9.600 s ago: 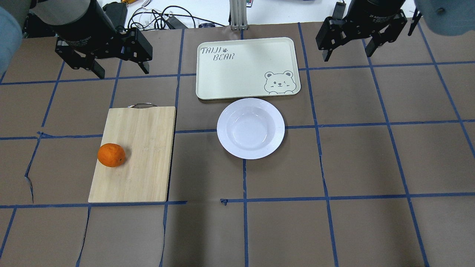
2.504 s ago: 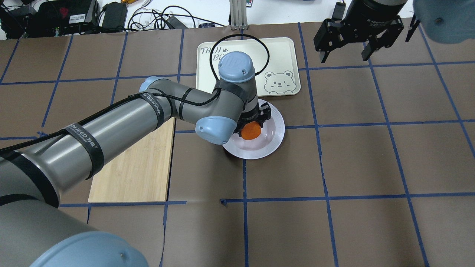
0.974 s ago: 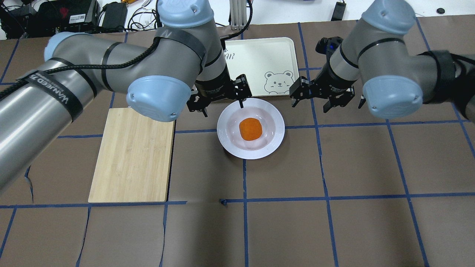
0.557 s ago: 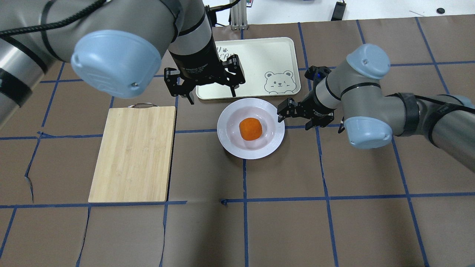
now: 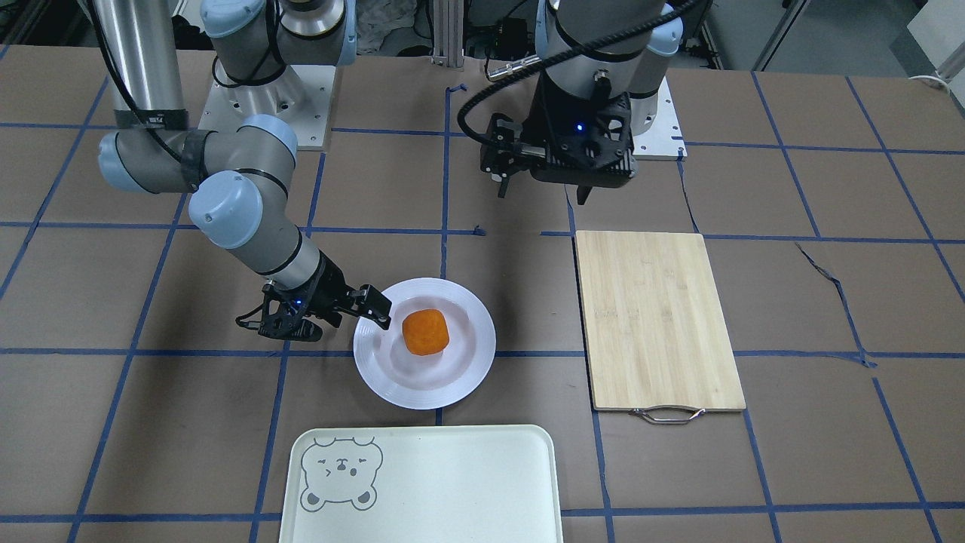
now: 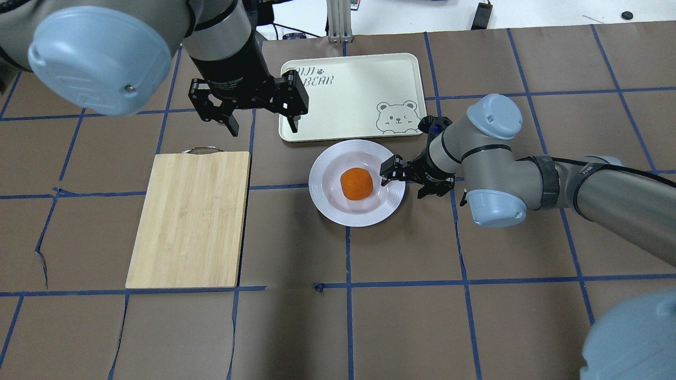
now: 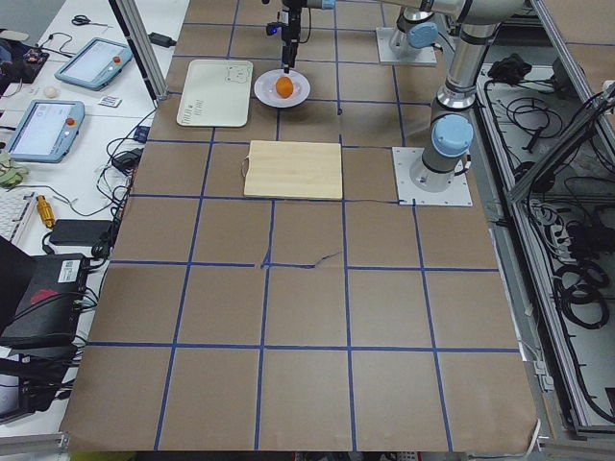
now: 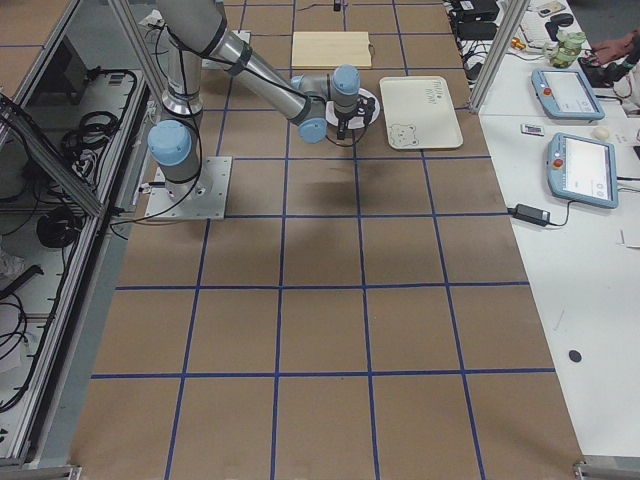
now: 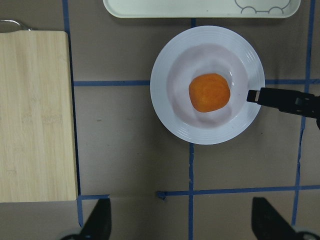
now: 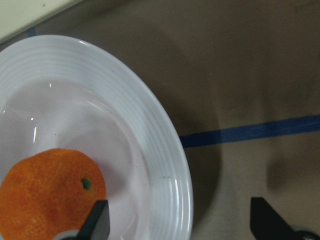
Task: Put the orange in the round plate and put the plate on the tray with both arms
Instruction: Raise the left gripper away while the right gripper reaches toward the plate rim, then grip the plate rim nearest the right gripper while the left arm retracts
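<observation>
The orange (image 6: 356,183) lies in the well of the round plate (image 6: 328,207), which rests on the table just in front of the tray (image 6: 351,95). My right gripper (image 6: 401,184) is open and low at the plate's right rim. One finger is over the rim and the other outside it; in the right wrist view the rim (image 10: 182,200) runs between the fingers. Raised and open, my left gripper (image 6: 261,119) hangs empty near the tray's left edge. Its wrist camera looks down on the orange (image 9: 210,92) and the plate (image 9: 175,120).
A bamboo cutting board (image 6: 190,219) with a metal handle lies left of the plate. The table (image 6: 475,316) is brown paper with a grid of blue tape. Cables and boxes sit beyond the far edge.
The orange went from the cutting board into the plate. Over the last second my left gripper let go, rose and drew back left, and my right gripper came down to the plate's right rim.
</observation>
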`<state>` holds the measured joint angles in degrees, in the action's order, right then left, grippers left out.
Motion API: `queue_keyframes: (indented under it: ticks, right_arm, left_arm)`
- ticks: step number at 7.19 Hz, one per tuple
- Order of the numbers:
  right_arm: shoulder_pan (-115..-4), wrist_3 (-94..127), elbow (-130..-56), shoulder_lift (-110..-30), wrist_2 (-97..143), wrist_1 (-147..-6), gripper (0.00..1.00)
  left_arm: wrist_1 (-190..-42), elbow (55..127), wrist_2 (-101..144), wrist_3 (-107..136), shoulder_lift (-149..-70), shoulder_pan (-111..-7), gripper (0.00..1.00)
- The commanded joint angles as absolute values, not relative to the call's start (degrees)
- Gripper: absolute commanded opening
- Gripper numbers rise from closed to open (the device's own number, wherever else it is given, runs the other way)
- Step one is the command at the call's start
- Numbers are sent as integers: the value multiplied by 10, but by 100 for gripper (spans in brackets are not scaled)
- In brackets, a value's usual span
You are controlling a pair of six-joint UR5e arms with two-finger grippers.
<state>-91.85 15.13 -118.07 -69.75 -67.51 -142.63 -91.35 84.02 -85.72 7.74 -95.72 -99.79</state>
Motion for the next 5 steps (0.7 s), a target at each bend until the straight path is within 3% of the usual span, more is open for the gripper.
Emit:
queue_keyframes:
  ticks: [1,2,5]
  right_arm:
    - [-932,153,-1181,-688,-648,-1431,89]
    - [-932,153,-1181,-686,-649,-1430,89]
    - [-932,152,-1181,-677,-658,-1430,63]
  left_arm:
    - [-909,858,-860,-3,-949,-922,100]
    - [-904,860,-872,-6,-947,-898,100]
    - [-891,852,-917,1,-931,-899,100]
